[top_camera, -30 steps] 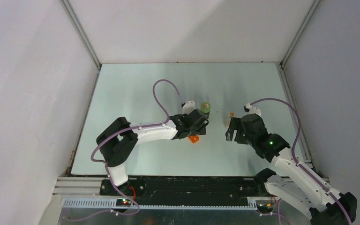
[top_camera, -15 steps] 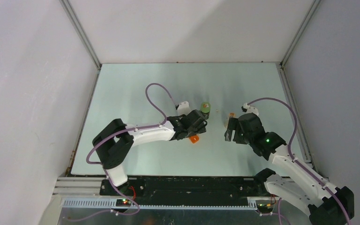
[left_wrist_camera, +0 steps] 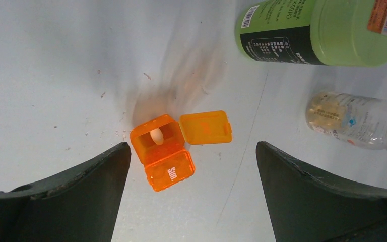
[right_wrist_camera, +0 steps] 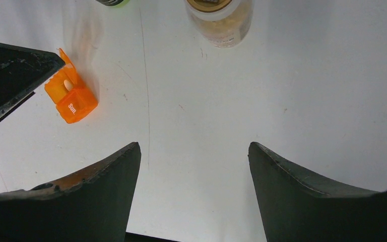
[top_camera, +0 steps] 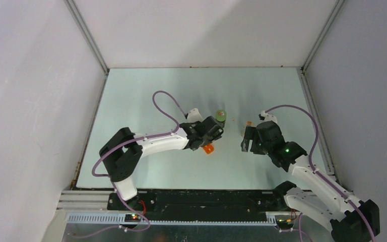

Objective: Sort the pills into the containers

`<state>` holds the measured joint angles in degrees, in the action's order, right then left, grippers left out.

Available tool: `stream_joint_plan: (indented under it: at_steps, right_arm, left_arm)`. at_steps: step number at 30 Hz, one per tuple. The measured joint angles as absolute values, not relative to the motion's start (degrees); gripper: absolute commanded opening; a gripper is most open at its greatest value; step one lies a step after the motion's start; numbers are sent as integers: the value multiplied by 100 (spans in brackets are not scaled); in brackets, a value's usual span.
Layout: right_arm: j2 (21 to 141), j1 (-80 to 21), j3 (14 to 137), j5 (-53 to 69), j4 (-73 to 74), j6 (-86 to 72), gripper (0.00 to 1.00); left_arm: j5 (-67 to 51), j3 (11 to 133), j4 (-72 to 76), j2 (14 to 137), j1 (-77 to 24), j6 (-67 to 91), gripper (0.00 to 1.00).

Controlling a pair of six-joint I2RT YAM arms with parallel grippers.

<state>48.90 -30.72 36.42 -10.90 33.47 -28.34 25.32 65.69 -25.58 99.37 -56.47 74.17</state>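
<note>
The orange box point(left_wrist_camera: 164, 154) lies on the table with one lid flipped open and a pale pill point(left_wrist_camera: 156, 136) in the open recess; its other lid reads "Sun." It also shows in the top view point(top_camera: 208, 149) and the right wrist view point(right_wrist_camera: 71, 98). The green bottle point(left_wrist_camera: 312, 30) and the clear vial point(left_wrist_camera: 352, 121) lie beyond it. My left gripper point(left_wrist_camera: 191, 151) is open and empty, just above the box. My right gripper point(right_wrist_camera: 194, 151) is open and empty, with the vial point(right_wrist_camera: 221, 17) ahead of it.
The pale green table point(top_camera: 146, 101) is walled by white panels on three sides. The green bottle point(top_camera: 221, 115) and the vial point(top_camera: 247, 128) stand between the two arms. A black rail runs along the near edge.
My left arm has turned its gripper a little, staying near the green bottle. My right arm has hardly moved.
</note>
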Motion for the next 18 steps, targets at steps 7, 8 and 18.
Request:
stream_joint_plan:
  at_steps: [7,8,18]
  right_arm:
    - [4947,-3013,3642,-978,3245,-2821,82]
    - [4947,-3004,3642,-974,3236,-2818,82]
    - [4950,-2965,3642,-913,3223,-2788,81]
  left_arm:
    - [2429,6569,-2502,9937,-5581,7581,99]
    - [2408,6569,-2502,9937,-5572,7616,99]
    - [2200,6667,-2652,10171,-5408,7946,99]
